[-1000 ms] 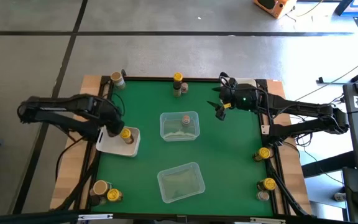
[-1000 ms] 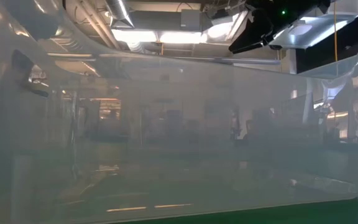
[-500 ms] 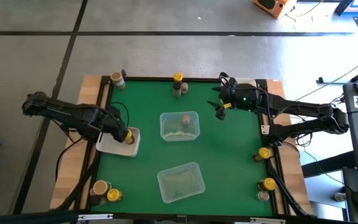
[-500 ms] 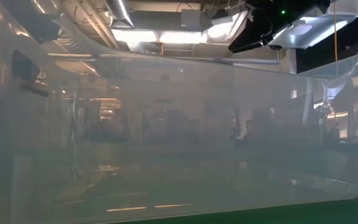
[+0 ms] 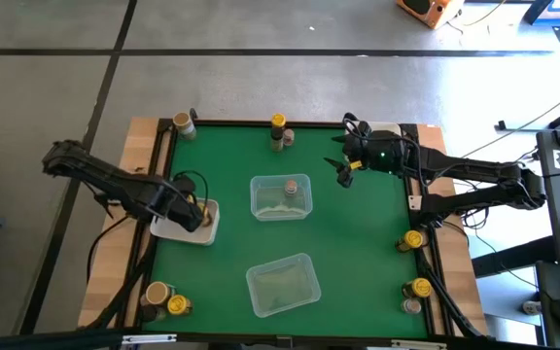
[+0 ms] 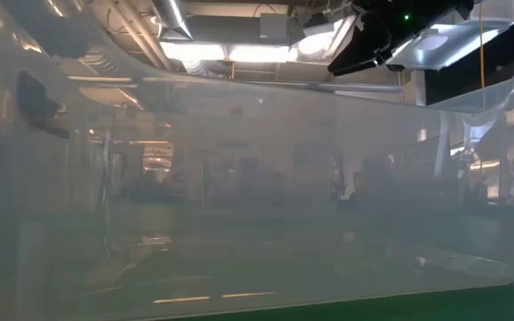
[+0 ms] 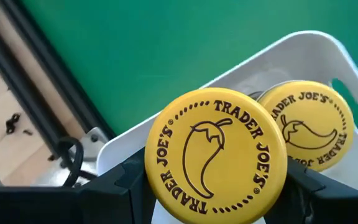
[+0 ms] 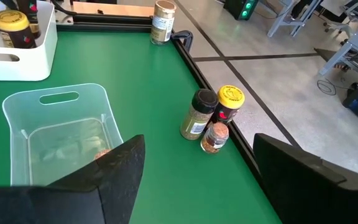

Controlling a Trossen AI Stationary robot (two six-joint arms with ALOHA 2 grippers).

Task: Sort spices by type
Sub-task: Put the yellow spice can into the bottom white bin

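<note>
Left hand (image 5: 194,213) with yellow-lidded jar (image 7: 215,163) has shifted over white tray (image 5: 168,227).

Bright even overhead light, soft shadows, ceiling lamps (image 6: 239,49) glaring, tub wall (image 6: 239,223) hazing low view

left arm (image 5: 115,182): dark, slim jointed links, black cable looped near wrist | right arm (image 5: 474,180): dark links, green status light at wrist housing, small yellow tag near fingers, black cables bunched on top | right fingers (image 8: 114,168): broad, flat, matte black plates
</note>
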